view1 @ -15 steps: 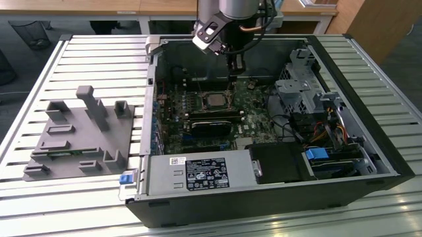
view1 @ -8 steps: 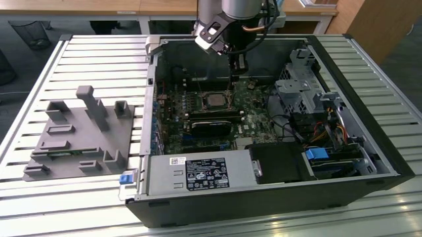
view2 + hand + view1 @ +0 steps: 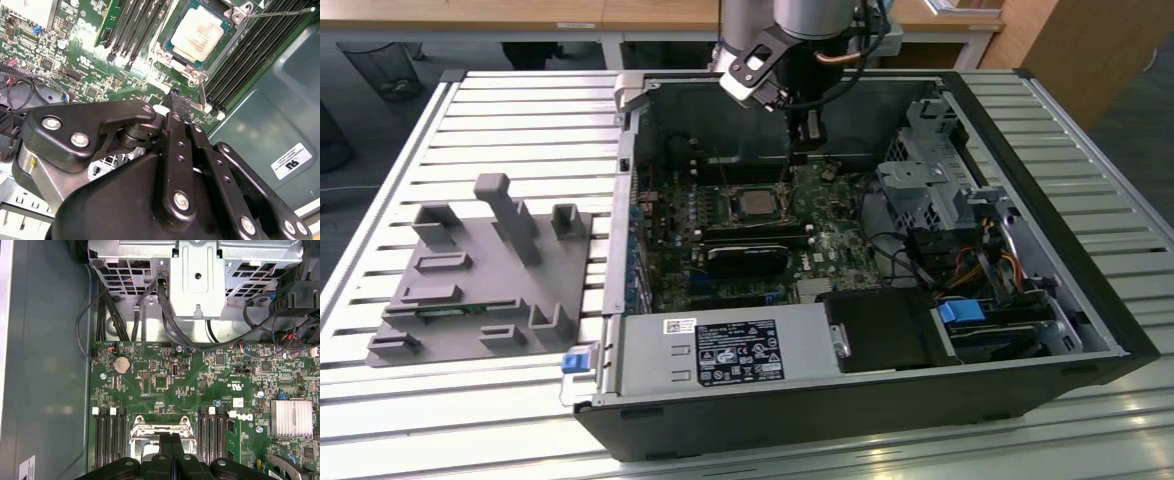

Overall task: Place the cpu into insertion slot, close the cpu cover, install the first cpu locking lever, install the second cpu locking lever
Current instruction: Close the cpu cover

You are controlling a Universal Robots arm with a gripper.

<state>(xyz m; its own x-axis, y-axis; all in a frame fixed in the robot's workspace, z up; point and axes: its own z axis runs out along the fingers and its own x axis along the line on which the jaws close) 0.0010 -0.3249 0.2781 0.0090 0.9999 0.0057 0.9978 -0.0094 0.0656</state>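
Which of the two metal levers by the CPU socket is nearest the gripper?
The lever right beside the gripper; the other lever juts out over the memory slots, farther off.

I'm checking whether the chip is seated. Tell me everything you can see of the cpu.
The cpu is a small, flat square with a silvery-beige metal face, faintly smudged. It lies face up on the green motherboard, memory slots on two sides. The silver cpu cover frames its edges. The pincer is nearby, not touching it.

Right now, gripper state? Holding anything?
Gripper: closed, fingertips together, nothing visibly held, poised near the cpu.
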